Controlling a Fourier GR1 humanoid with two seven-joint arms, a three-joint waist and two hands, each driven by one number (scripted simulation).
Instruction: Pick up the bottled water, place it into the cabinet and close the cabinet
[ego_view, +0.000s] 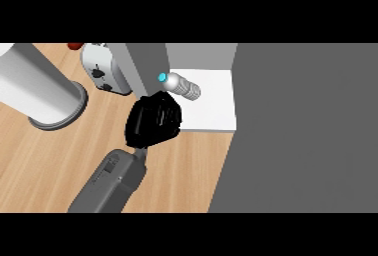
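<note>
Left hand (155, 120) (state unclear) over wooden counter (44, 160), near bottled water (183, 86) on cabinet shelf (214, 110).

bottled water (181, 85) lying in open cabinet (214, 107)

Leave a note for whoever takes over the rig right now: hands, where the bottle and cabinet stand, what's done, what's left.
Left hand: in view at the cabinet's white shelf, just short of the bottled water and not holding it; whether its fingers are open cannot be told.
Right hand: not in view.
Bottled water: lying on its side on the shelf, blue cap toward the cabinet's left side wall.
Done: bottle is inside the cabinet.
Left: draw the hand clear and close the cabinet, which looks open.
</note>
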